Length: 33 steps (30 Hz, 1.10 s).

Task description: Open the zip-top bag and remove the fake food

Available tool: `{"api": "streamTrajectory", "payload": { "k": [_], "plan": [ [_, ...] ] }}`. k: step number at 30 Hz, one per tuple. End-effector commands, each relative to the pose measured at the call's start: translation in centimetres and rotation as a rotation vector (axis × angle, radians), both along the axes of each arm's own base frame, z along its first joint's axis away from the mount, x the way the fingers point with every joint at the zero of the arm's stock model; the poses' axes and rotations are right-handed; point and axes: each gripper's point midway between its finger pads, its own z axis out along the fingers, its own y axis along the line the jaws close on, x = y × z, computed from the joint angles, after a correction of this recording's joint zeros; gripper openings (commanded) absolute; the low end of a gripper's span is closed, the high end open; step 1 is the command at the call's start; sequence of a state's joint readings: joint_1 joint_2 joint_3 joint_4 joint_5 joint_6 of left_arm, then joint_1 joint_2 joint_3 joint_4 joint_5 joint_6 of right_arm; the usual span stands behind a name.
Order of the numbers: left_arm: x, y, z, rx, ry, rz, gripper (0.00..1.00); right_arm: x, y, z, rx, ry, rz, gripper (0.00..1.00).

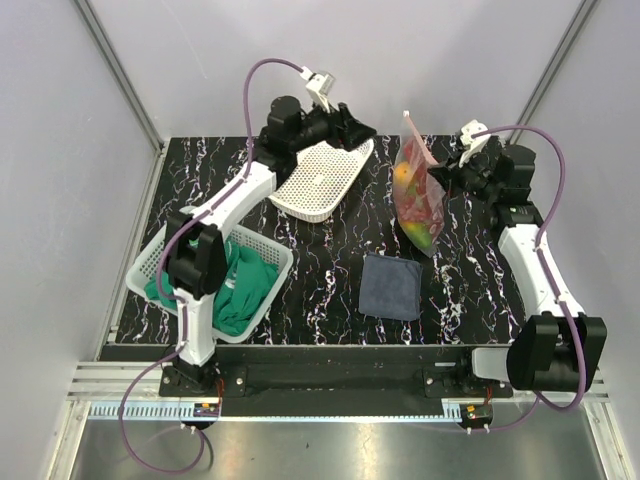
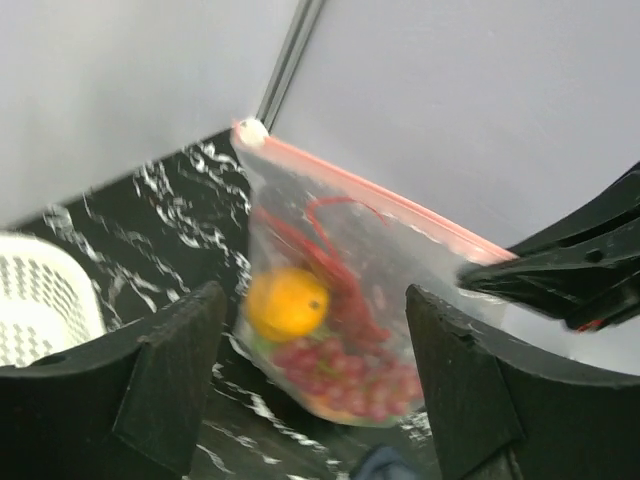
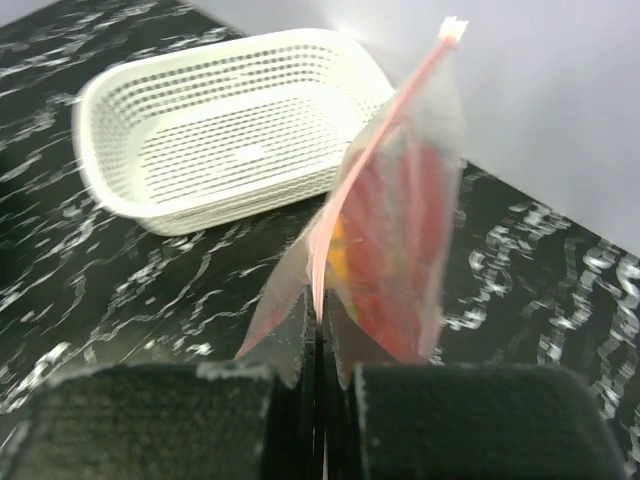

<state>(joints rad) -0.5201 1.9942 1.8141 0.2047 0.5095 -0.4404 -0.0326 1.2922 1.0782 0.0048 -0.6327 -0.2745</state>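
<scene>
The zip-top bag (image 1: 418,195) hangs above the table at the back right, its pink-red zip strip (image 2: 380,195) running along the top. My right gripper (image 3: 320,325) is shut on that strip near one end, seen from above beside the bag (image 1: 442,172). Inside the bag lies the fake food: an orange fruit (image 2: 287,303), a red lobster (image 2: 330,250) and small red bits (image 2: 355,375) at the bottom. My left gripper (image 2: 315,300) is open with nothing between its fingers. It stands to the bag's left, apart from it, above the white basket (image 1: 360,130).
A white perforated basket (image 1: 318,180) sits tilted at the back middle. A pale basket (image 1: 160,265) at the front left holds a green cloth (image 1: 245,290). A dark blue-grey folded cloth (image 1: 390,286) lies below the bag. Grey walls close the back and sides.
</scene>
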Motion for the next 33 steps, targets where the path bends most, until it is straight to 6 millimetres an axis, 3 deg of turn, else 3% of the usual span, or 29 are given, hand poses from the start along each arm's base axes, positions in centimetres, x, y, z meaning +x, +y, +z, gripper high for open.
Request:
{"api": "streamTrajectory", "payload": {
  "k": [1,5,10,12,19,24,33],
  "plan": [
    [-1.4,-1.0,0.3,-0.022,-0.216,-0.306,0.76,-2.4,2.3,1.5,0.023,-0.025,0.275,0.0],
    [-0.4,-1.6,-0.7,-0.029,-0.279,-0.324,0.78,-2.9,2.6,1.5,0.031,-0.014,0.31,0.0],
    [-0.4,-3.1,0.0,-0.134,-0.355,-0.449,0.8,-3.4,2.9,2.0,0.035,0.006,0.339,0.0],
    [0.2,-3.6,-0.7,-0.171,-0.327,-0.475,0.79,-3.5,2.9,2.1,0.028,0.003,0.336,0.0],
    [1.5,-3.8,-1.8,-0.199,-0.348,-0.453,0.8,-3.6,3.1,1.8,0.034,0.027,0.359,0.0],
    [2.9,-2.9,-2.7,-0.197,-0.348,-0.44,0.84,-4.1,3.4,1.7,0.045,0.042,0.389,0.0],
    [2.9,-3.7,-5.0,-0.187,-0.312,-0.489,0.86,-5.0,3.8,2.3,0.059,0.047,0.416,0.0]
  ]
}}
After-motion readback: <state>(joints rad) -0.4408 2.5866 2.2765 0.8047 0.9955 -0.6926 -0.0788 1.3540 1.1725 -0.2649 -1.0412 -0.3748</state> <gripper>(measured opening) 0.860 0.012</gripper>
